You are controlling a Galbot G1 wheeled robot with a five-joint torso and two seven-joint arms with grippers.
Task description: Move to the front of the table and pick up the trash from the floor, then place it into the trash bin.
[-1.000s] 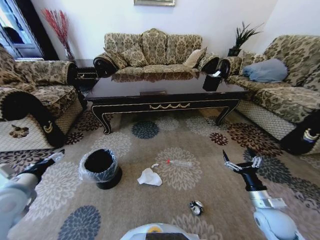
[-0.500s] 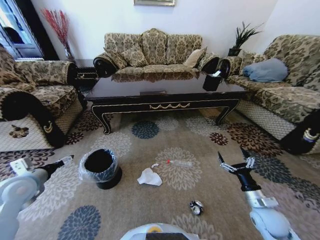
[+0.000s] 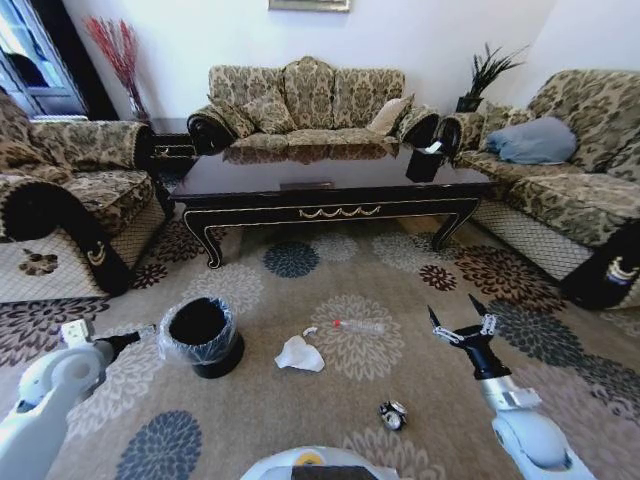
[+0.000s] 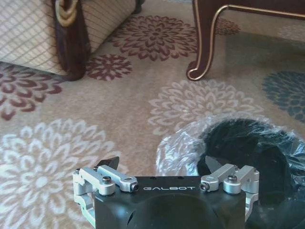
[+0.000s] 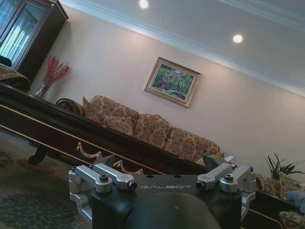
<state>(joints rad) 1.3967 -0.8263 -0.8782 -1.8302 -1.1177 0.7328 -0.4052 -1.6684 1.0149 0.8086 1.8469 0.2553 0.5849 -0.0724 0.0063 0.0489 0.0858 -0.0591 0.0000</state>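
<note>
Trash (image 3: 300,353) lies on the floor (image 3: 330,400) beside the trash bin (image 3: 200,335), between the released left end effector (image 3: 150,329) and right end effector (image 3: 460,327).

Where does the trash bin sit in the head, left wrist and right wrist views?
Head view: trash bin on the carpet, lower left, beside the left claw.
Left wrist view: its liner rim just beyond that claw.
Right wrist view: not in it.
Shared landmark: the table.

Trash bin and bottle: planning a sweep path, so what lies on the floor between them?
In the head view, the crumpled white tissue lies on carpet between the trash bin and the bottle.
</note>
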